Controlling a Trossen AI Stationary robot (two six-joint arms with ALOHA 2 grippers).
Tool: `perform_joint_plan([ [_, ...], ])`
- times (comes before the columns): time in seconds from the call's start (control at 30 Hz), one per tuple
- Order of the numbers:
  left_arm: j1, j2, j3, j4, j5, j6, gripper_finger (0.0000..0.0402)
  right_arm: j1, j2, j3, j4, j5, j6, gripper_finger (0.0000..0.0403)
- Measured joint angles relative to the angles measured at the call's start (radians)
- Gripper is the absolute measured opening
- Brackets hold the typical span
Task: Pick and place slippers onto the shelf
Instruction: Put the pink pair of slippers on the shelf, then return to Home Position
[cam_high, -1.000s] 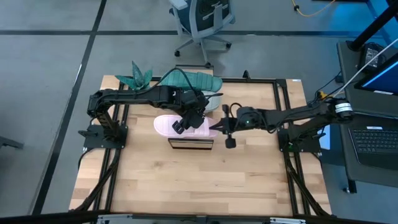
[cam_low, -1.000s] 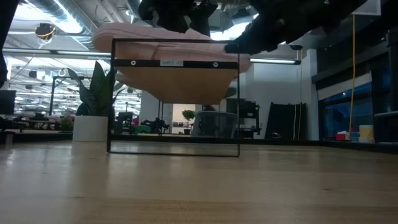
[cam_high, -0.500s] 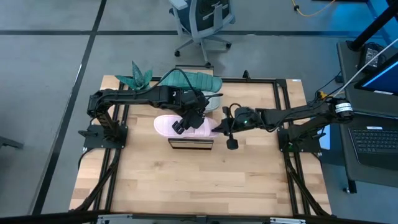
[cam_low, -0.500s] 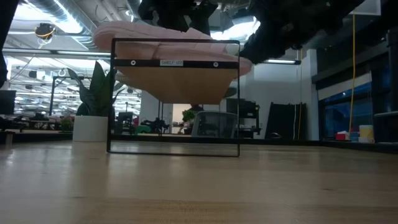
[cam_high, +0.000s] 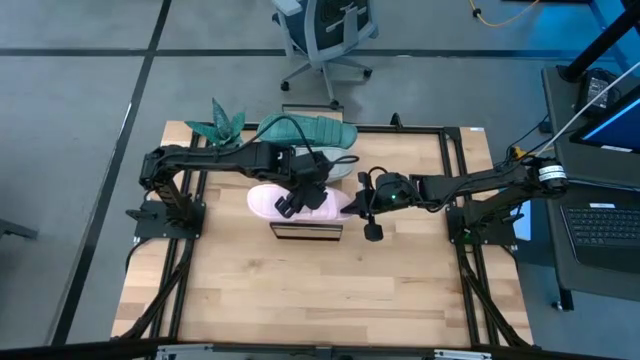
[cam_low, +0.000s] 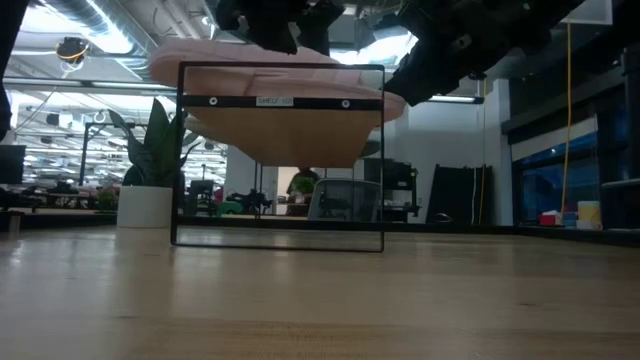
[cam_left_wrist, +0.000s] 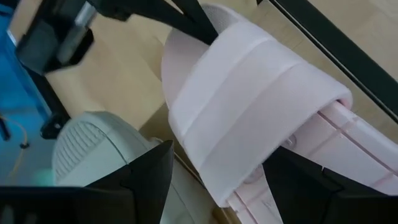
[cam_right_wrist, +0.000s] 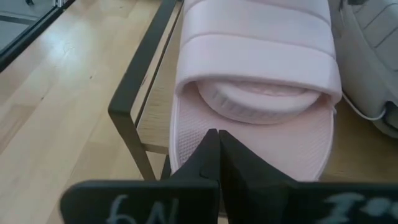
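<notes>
— High view: what are the grippers doing?
— Left gripper straddles the pink slipper strap, jaws spread; right gripper, pinched together, touches its toe end on the shelf.
— Around them?
— Wooden tabletop, potted plant, office chair.

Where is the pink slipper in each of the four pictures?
High view: the pink slipper lies mid-table on the shelf, partly under the left arm.
Low view: it lies along the shelf's top, near the picture's upper edge.
Left wrist view: it fills the middle, strap facing us.
Right wrist view: it lies straight ahead.
Shared landmark: the shelf's dark frame.
</notes>
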Motion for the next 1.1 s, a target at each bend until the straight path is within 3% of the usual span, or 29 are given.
perform_joint_plan([
  [0.43, -0.016, -0.047, -0.002, -0.124, -0.007, -0.083, 0.0237, 0.0, 0.0, -0.002, 0.01, 0.002, 0.0, 0.0],
  [0.6, -0.045, -0.139, -0.005, -0.103, -0.03, -0.083, 0.0237, 0.0, 0.0, -0.003, 0.033, 0.004, -0.004, 0.0],
  [0.77, -0.064, -0.251, -0.004, -0.057, 0.025, -0.141, 0.0237, 0.0, -0.017, -0.005, 0.04, 0.004, -0.016, 0.0],
  [1.1, -0.104, -0.401, -0.027, -0.067, 0.024, -0.326, 0.0237, 0.025, -0.215, -0.006, -0.038, 0.005, -0.029, 0.003],
])
